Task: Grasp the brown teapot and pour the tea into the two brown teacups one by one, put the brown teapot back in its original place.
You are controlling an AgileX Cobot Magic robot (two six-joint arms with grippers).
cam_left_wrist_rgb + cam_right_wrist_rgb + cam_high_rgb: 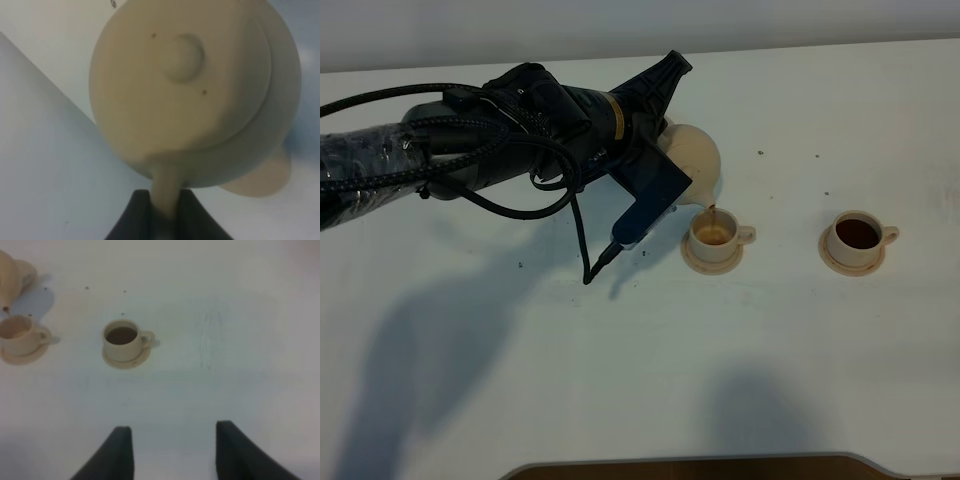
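Observation:
The brown teapot (695, 158) hangs tilted above the table, with my left gripper (165, 217) shut on its loop handle. Its lid and knob (184, 57) fill the left wrist view. A thin stream of tea falls from the spout into the left brown teacup (713, 236), which stands on its saucer and is partly filled. The right brown teacup (858, 236) holds dark tea on its own saucer. Well to the right, my right gripper (170, 455) is open and empty, with that cup (122, 340) ahead of it. The original place is hidden behind the arm and pot.
The white table (650, 370) carries a few dark specks near the cups. The left arm and its cables (490, 150) stretch in from the left edge. A dark curved edge (690, 468) shows at the table's front.

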